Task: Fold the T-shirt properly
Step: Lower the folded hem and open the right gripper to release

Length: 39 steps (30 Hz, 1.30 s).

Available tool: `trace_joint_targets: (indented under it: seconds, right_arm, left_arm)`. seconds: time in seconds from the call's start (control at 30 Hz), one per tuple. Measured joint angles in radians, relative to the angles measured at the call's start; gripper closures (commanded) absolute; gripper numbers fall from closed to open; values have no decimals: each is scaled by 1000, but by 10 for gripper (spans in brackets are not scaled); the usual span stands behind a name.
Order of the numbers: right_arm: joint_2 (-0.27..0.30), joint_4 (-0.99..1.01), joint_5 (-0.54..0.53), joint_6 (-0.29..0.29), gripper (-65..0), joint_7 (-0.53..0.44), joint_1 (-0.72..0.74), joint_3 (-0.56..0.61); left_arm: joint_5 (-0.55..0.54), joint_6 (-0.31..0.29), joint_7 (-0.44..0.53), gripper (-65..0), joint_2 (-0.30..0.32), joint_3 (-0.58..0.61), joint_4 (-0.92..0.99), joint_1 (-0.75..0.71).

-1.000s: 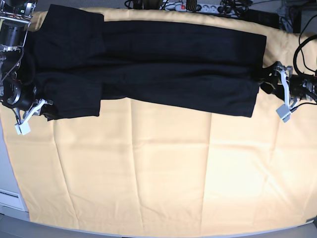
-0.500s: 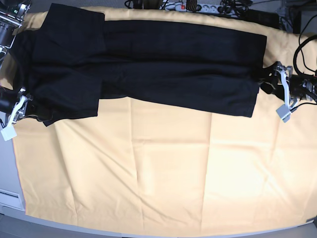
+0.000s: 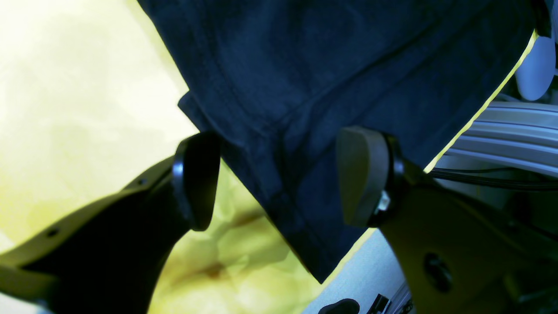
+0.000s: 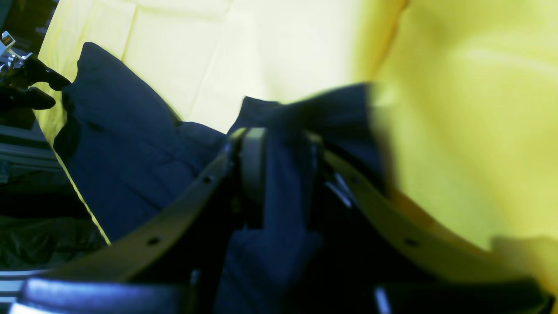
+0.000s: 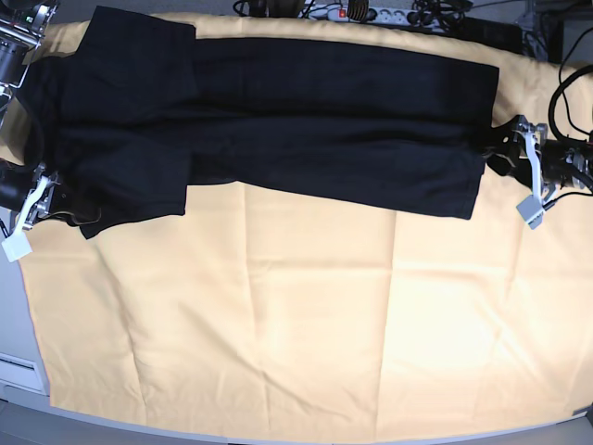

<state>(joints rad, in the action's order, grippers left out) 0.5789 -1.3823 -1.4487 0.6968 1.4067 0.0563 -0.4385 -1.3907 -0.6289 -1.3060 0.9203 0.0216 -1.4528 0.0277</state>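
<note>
Since one second ago, the right gripper [image 5: 26,215] has moved outward to the edge of the base view, and the pale yellow cloth [image 5: 278,324] on that side has shifted with it; the other end of the scene looks the same as before.

The T-shirt [image 5: 278,130] lies flat on the upper part of the cloth, stretched as a long black band across almost the whole width. At the end near the right gripper it is wider, with one layer folded over the body and a clear vertical edge. The lower part of the cloth is bare, with only light creases.

In the right wrist view, a fold of the black fabric [image 4: 283,183] stands between the two fingers [image 4: 253,161] of the right gripper; the picture is blurred, so I cannot tell if the jaws press it or have let it go.

The left gripper [image 3: 279,174] is at the opposite end of the shirt. Its jaws are spread wide apart, and the hem corner of the T-shirt [image 3: 305,87] lies between the pads [image 3: 362,174] without being squeezed.
</note>
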Motion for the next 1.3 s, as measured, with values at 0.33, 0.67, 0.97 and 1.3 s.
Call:
trace_joint_targets:
  seconds: [0.33, 0.67, 0.97, 1.3]
  right_arm:
    - [0, -1, 20, 0, -48, -27, 0, 0]
    - [-49, 31, 376, -4, -344, -260, -35, 12]
    - [-111, 54, 375, -4, -248, -274, -35, 18]
    - [-100, 45, 365, -4, 0, -301, -6, 18]
  left_arm:
    - [0, 0, 0, -434, 0, 0, 0, 0]
    - [-5, 0, 0, -434, 0, 0, 0, 0]
    - [-16, -3, 0, -434, 0, 0, 0, 0]
    - [-15, -3, 0, -434, 0, 0, 0, 0]
